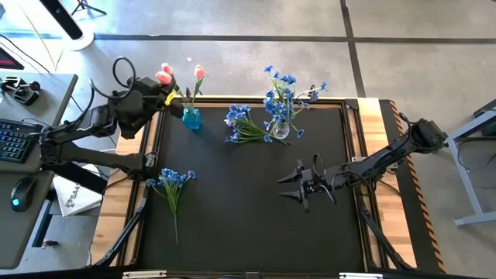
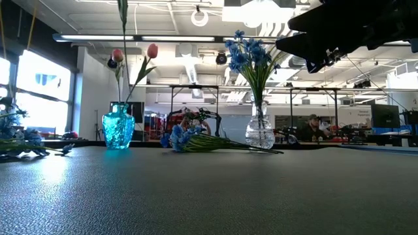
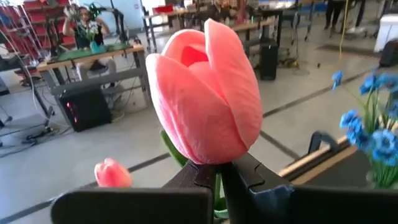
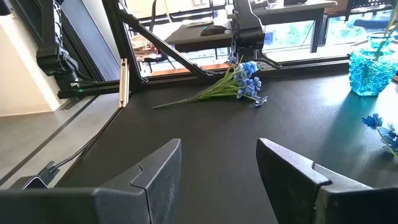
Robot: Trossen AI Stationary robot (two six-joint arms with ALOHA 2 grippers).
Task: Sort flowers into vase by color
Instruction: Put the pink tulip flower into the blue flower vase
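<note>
My left gripper (image 1: 160, 87), at the table's far left corner, is shut on a pink tulip (image 3: 208, 93). Its green stem (image 2: 123, 19) hangs down above the teal vase (image 1: 191, 118). Two more tulips (image 2: 152, 50) stand in that vase. A clear vase (image 1: 280, 128) holds blue flowers (image 2: 251, 55). One loose blue bunch (image 1: 244, 124) lies flat on the mat between the vases. Another blue bunch (image 1: 172, 182) lies near the left edge. My right gripper (image 1: 297, 186) hangs open over the mat right of centre, with nothing between its fingers. My left gripper pinches the tulip's stem just under the blossom (image 3: 216, 180) between its two fingers. The fingers (image 3: 249, 177) lie about level and across the stem. The blossom stands upright above them, and the stem hangs below; where its lower end is, I cannot tell.
The black mat (image 1: 248, 209) has a wooden border (image 1: 391, 155) on both sides. A desk with a keyboard (image 1: 12, 139) and a mouse stands beyond the left edge. A person (image 2: 313, 127) sits far behind the table.
</note>
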